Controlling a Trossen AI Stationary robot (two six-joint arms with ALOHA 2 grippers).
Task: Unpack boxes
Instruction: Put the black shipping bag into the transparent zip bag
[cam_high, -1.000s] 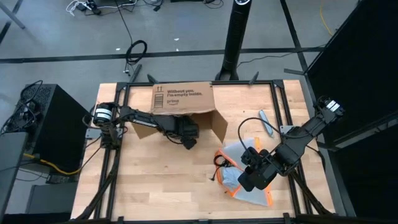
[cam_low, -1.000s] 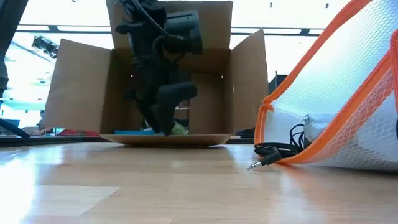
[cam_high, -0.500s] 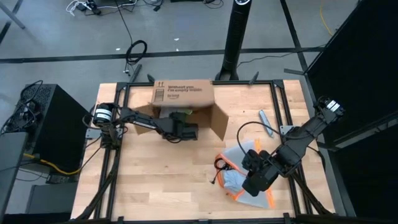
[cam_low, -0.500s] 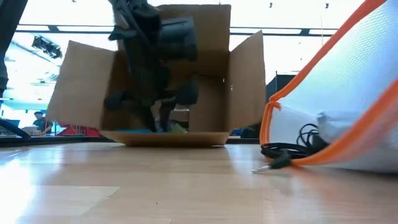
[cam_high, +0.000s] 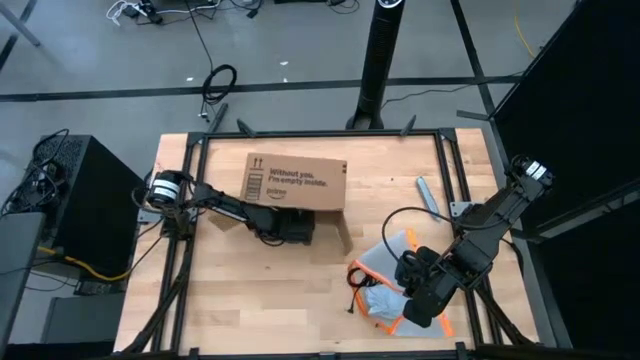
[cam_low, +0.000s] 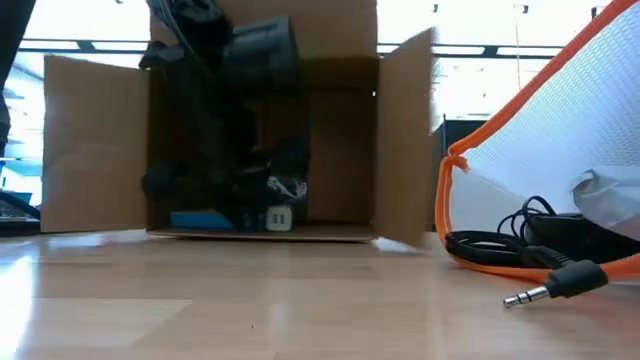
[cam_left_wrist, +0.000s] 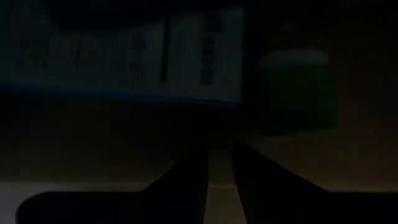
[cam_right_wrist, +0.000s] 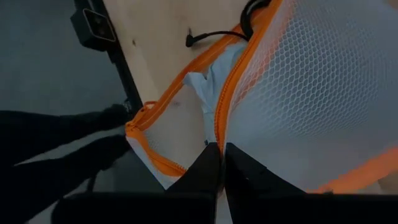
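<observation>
The brown corrugated cardboard box (cam_high: 296, 182) lies on its side at the back of the pale wooden plank table (cam_high: 270, 300), flaps spread toward the front. The left pincer (cam_low: 255, 205) is deep inside it, fingers nearly together; can't tell if it's got anything. The right pincer (cam_right_wrist: 217, 163) is pinched closed on the orange zipper edge of a see-through honeycomb-mesh pouch (cam_high: 395, 290), black audio cable (cam_low: 530, 262) spilling out.

An orange-edged mesh pouch (cam_high: 392, 290) and black audio cable (cam_low: 530, 262) lie on the wooden table (cam_high: 270, 300).
</observation>
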